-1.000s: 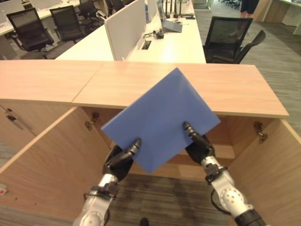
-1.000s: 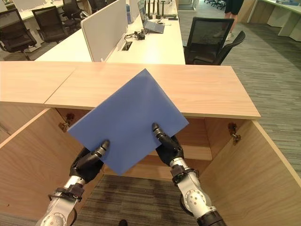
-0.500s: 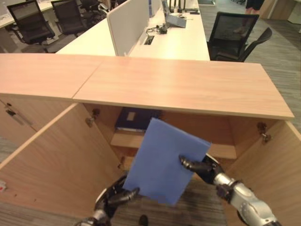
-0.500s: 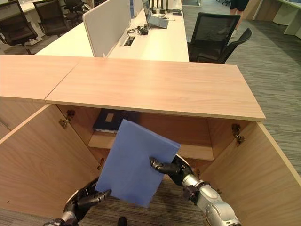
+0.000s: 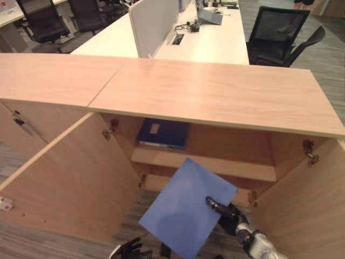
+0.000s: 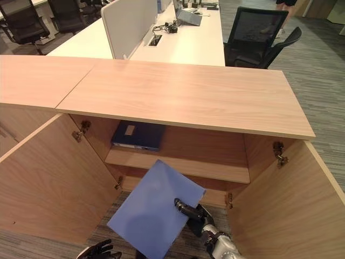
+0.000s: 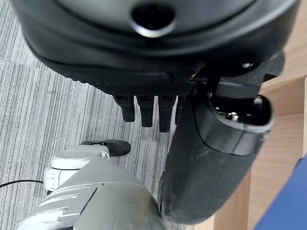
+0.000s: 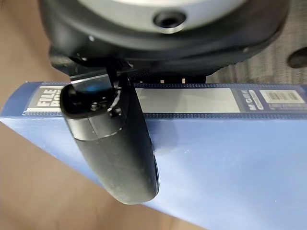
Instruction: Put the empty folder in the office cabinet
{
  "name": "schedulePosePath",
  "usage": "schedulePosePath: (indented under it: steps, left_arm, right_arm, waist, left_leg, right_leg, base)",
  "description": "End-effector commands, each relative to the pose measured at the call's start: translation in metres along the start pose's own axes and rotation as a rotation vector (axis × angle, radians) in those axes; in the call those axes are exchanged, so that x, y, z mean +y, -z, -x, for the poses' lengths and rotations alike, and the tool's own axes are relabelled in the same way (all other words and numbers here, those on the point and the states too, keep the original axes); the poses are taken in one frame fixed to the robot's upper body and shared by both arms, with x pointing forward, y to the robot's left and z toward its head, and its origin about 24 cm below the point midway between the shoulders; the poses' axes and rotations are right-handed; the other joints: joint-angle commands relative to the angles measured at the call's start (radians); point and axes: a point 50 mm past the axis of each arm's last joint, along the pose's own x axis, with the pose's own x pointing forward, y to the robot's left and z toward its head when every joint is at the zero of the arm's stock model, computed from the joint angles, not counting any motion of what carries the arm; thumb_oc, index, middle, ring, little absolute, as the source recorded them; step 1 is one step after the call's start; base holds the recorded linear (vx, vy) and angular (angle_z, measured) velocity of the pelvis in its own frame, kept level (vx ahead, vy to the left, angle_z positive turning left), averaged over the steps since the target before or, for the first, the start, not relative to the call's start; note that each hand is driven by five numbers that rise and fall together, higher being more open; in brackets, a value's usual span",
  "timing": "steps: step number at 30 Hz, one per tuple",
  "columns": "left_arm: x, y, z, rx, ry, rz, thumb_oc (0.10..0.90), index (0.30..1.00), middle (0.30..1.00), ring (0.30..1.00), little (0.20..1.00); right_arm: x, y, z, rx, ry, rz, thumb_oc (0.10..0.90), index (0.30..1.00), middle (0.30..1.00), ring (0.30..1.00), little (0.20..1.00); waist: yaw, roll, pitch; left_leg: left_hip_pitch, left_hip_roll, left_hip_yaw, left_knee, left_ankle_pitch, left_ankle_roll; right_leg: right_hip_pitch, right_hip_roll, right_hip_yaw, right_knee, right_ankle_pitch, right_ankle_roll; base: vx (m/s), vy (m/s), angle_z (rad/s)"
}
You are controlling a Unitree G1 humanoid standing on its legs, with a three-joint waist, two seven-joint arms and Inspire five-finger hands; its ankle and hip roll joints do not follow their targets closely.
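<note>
The blue folder (image 5: 187, 216) was held tilted in front of the open office cabinet (image 5: 215, 97), below its shelf (image 5: 215, 166) and above the carpeted floor (image 6: 108, 229). The right hand (image 5: 229, 216) pinched the folder's spine edge, thumb (image 8: 112, 143) pressed on the cover. The left hand (image 5: 129, 250) hung low beside the left cabinet door (image 5: 70, 178), clear of the folder, fingers (image 7: 144, 110) relaxed and holding nothing. A dark blue binder (image 5: 163, 133) lay flat on the shelf.

An open-plan office with grey striped carpet (image 5: 329, 59), long white desks (image 5: 210, 43) split by a white divider panel (image 5: 151, 24), and black mesh chairs (image 5: 277, 35).
</note>
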Motion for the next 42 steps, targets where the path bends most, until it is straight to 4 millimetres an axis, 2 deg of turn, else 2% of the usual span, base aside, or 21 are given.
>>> schedulePosePath:
  steps: [1,2,5,6,7,8,14,15,16,19,20,21,23,24,25,26,29,34,35,38,42]
  left_arm:
    - [0.004,-0.006,-0.005,0.033,-0.019,-0.169,0.800,0.900,0.900,0.900,0.900]
    - [0.004,-0.005,-0.005,0.041,-0.024,-0.193,0.800,0.900,0.900,0.900,0.900]
    - [0.003,-0.006,-0.004,0.035,-0.017,-0.227,0.800,0.900,0.900,0.900,0.900]
    - [0.003,-0.005,-0.004,0.030,-0.012,-0.227,0.800,0.900,0.900,0.900,0.900]
    - [0.004,-0.006,-0.003,0.027,-0.015,-0.231,0.800,0.900,0.900,0.900,0.900]
    - [0.004,-0.006,-0.003,0.025,-0.015,-0.232,0.800,0.900,0.900,0.900,0.900]
    - [0.011,-0.015,-0.003,-0.007,-0.019,-0.276,0.800,0.900,0.900,0.900,0.900]
    - [0.011,-0.017,-0.003,-0.010,-0.019,-0.278,0.800,0.900,0.900,0.900,0.900]
    - [0.013,-0.020,-0.003,-0.022,-0.013,-0.299,0.800,0.900,0.900,0.900,0.900]
    - [0.015,-0.023,-0.002,-0.034,-0.004,-0.332,0.800,0.900,0.900,0.900,0.900]
    - [0.017,-0.028,-0.002,-0.050,0.004,-0.361,0.800,0.900,0.900,0.900,0.900]
    - [0.017,-0.029,-0.002,-0.054,0.006,-0.363,0.800,0.900,0.900,0.900,0.900]
    - [0.019,-0.034,-0.001,-0.069,0.022,-0.412,0.800,0.900,0.900,0.900,0.900]
    - [0.019,-0.035,-0.002,-0.072,0.024,-0.412,0.800,0.900,0.900,0.900,0.900]
    - [0.018,-0.038,-0.001,-0.086,0.041,-0.432,0.800,0.900,0.900,0.900,0.900]
    - [0.018,-0.038,-0.001,-0.089,0.043,-0.432,0.800,0.900,0.900,0.900,0.900]
    - [0.019,-0.044,0.001,-0.114,0.063,-0.473,0.800,0.900,0.900,0.900,0.900]
    - [0.023,-0.056,0.002,-0.150,0.066,-0.493,0.800,0.900,0.900,0.900,0.900]
    - [0.022,-0.056,0.002,-0.152,0.067,-0.492,0.800,0.900,0.900,0.900,0.900]
    - [0.032,-0.069,0.007,-0.198,0.069,-0.506,0.800,0.900,0.900,0.900,0.900]
    - [0.034,-0.074,0.009,-0.213,0.080,-0.532,0.800,0.900,0.900,0.900,0.900]
  right_arm:
    - [0.063,-0.083,-0.024,-0.394,-0.201,-0.206,0.400,0.300,0.300,0.300,0.300]
    - [0.066,-0.094,-0.031,-0.435,-0.166,-0.280,0.400,0.300,0.300,0.300,0.300]
    - [0.073,-0.109,-0.037,-0.490,-0.153,-0.349,0.400,0.300,0.300,0.300,0.300]
    - [0.078,-0.126,-0.040,-0.548,-0.133,-0.400,0.400,0.300,0.300,0.300,0.300]
    - [0.078,-0.134,-0.042,-0.575,-0.112,-0.430,0.400,0.300,0.300,0.300,0.300]
    - [0.079,-0.135,-0.042,-0.577,-0.112,-0.431,0.400,0.300,0.300,0.300,0.300]
    - [0.084,-0.213,-0.034,-0.809,-0.060,-0.608,0.400,0.300,0.300,0.300,0.300]
    - [0.084,-0.215,-0.034,-0.812,-0.061,-0.610,0.400,0.300,0.300,0.300,0.300]
    - [0.081,-0.241,-0.026,-0.885,-0.040,-0.667,0.400,0.300,0.300,0.300,0.300]
    - [0.078,-0.272,-0.013,-0.969,-0.021,-0.741,0.400,0.300,0.300,0.300,0.300]
    - [0.077,-0.297,-0.001,-1.026,-0.016,-0.762,0.400,0.300,0.300,0.300,0.300]
    - [0.077,-0.299,0.000,-1.030,-0.017,-0.763,0.400,0.300,0.300,0.300,0.300]
    - [0.080,-0.330,0.018,-1.092,-0.019,-0.788,0.400,0.300,0.300,0.300,0.300]
    - [0.081,-0.332,0.019,-1.095,-0.020,-0.788,0.400,0.300,0.300,0.300,0.300]
    - [0.088,-0.350,0.032,-1.135,-0.049,-0.774,0.400,0.300,0.300,0.300,0.300]
    - [0.088,-0.351,0.033,-1.137,-0.050,-0.773,0.400,0.300,0.300,0.300,0.300]
    - [0.092,-0.376,0.055,-1.197,-0.068,-0.748,0.400,0.300,0.300,0.300,0.300]
    - [0.084,-0.407,0.090,-1.254,0.003,-0.639,0.400,0.300,0.300,0.300,0.300]
    - [0.085,-0.407,0.090,-1.255,0.003,-0.638,0.400,0.300,0.300,0.300,0.300]
    - [0.080,-0.431,0.129,-1.350,0.007,-0.624,0.400,0.300,0.300,0.300,0.300]
    - [0.086,-0.443,0.148,-1.388,0.023,-0.592,0.400,0.300,0.300,0.300,0.300]
  waist:
    - [0.024,-0.014,0.033]
    - [0.036,-0.008,0.037]
    - [0.050,0.000,0.044]
    - [0.062,0.007,0.051]
    - [0.069,0.012,0.054]
    - [0.070,0.011,0.055]
    - [0.108,0.048,0.073]
    - [0.109,0.048,0.075]
    - [0.121,0.063,0.078]
    - [0.135,0.080,0.079]
    - [0.146,0.092,0.084]
    - [0.149,0.094,0.085]
    - [0.161,0.114,0.092]
    - [0.164,0.115,0.093]
    - [0.171,0.128,0.101]
    - [0.173,0.130,0.101]
    - [0.183,0.158,0.118]
    - [0.203,0.197,0.134]
    - [0.204,0.197,0.133]
    - [0.212,0.230,0.144]
    - [0.219,0.250,0.153]
  left_leg:
    - [0.081,-0.026,0.019,0.001,-0.130,-0.002]
    - [0.071,-0.027,0.015,0.001,-0.128,-0.002]
    - [0.059,-0.030,0.009,0.001,-0.124,-0.002]
    - [0.047,-0.033,0.003,0.001,-0.121,-0.001]
    - [0.041,-0.033,-0.001,0.001,-0.120,0.000]
    - [0.040,-0.033,-0.001,0.001,-0.119,0.000]
    - [-0.004,-0.044,-0.025,0.001,-0.106,-0.004]
    - [-0.006,-0.044,-0.026,0.001,-0.105,-0.004]
    - [-0.020,-0.049,-0.035,0.001,-0.102,-0.005]
    - [-0.036,-0.052,-0.042,0.001,-0.099,-0.006]
    - [-0.048,-0.054,-0.047,0.001,-0.095,-0.007]
    - [-0.050,-0.054,-0.048,0.002,-0.095,-0.007]
    - [-0.067,-0.053,-0.049,0.003,-0.092,-0.007]
    - [-0.069,-0.053,-0.048,0.003,-0.092,-0.006]
    - [-0.082,-0.053,-0.046,0.005,-0.089,-0.005]
    - [-0.085,-0.052,-0.045,0.005,-0.089,-0.005]
    - [-0.114,-0.049,-0.038,0.015,-0.084,-0.001]
    - [-0.200,-0.056,-0.035,0.080,-0.092,0.003]
    - [-0.205,-0.057,-0.035,0.083,-0.093,0.003]
    - [-0.309,-0.074,-0.031,0.194,-0.131,-0.008]
    - [-0.370,-0.090,-0.033,0.268,-0.154,-0.013]
  right_leg:
    - [0.030,0.013,-0.006,0.027,-0.114,0.007]
    - [0.024,0.014,-0.009,0.024,-0.114,0.007]
    - [0.017,0.015,-0.014,0.027,-0.116,0.007]
    - [0.008,0.016,-0.018,0.028,-0.117,0.008]
    - [0.002,0.016,-0.020,0.031,-0.119,0.008]
    - [0.001,0.016,-0.020,0.031,-0.119,0.008]
    - [-0.035,0.011,-0.045,0.046,-0.129,0.008]
    - [-0.037,0.011,-0.046,0.047,-0.130,0.008]
    - [-0.049,0.010,-0.054,0.050,-0.134,0.009]
    - [-0.063,0.008,-0.062,0.055,-0.140,0.011]
    - [-0.079,0.004,-0.063,0.061,-0.142,0.012]
    - [-0.082,0.004,-0.063,0.063,-0.142,0.013]
    - [-0.109,-0.001,-0.062,0.079,-0.147,0.015]
    - [-0.112,-0.002,-0.061,0.082,-0.148,0.015]
    - [-0.138,-0.006,-0.057,0.099,-0.152,0.017]
    - [-0.143,-0.007,-0.055,0.103,-0.153,0.017]
    - [-0.200,-0.019,-0.046,0.153,-0.163,0.019]
    - [-0.313,-0.044,-0.033,0.268,-0.196,0.020]
    - [-0.319,-0.045,-0.032,0.273,-0.198,0.020]
    - [-0.435,-0.083,-0.014,0.423,-0.260,0.022]
    - [-0.511,-0.097,0.001,0.523,-0.287,0.021]
  base:
    - [0.00,-0.008,0.08]
    - [0.00,-0.003,0.10]
    - [-0.01,-0.003,0.07]
    - [-0.04,0.009,0.13]
    - [-0.03,0.003,0.14]
    - [-0.02,0.002,0.09]
    - [-0.03,0.006,0.10]
    - [-0.02,0.018,0.25]
    - [-0.02,0.019,0.25]
    - [-0.01,0.016,0.21]
    - [-0.01,0.018,0.18]
    - [-0.02,0.015,0.10]
    - [-0.02,0.033,0.09]
    - [-0.04,0.049,0.08]
    - [0.00,0.000,0.00]
    - [-0.04,0.039,-0.03]
    - [-0.04,0.043,-0.10]
    - [-0.03,0.030,-0.05]
    - [0.00,0.000,0.00]
    - [-0.02,0.014,0.05]
    - [-0.03,0.008,0.16]
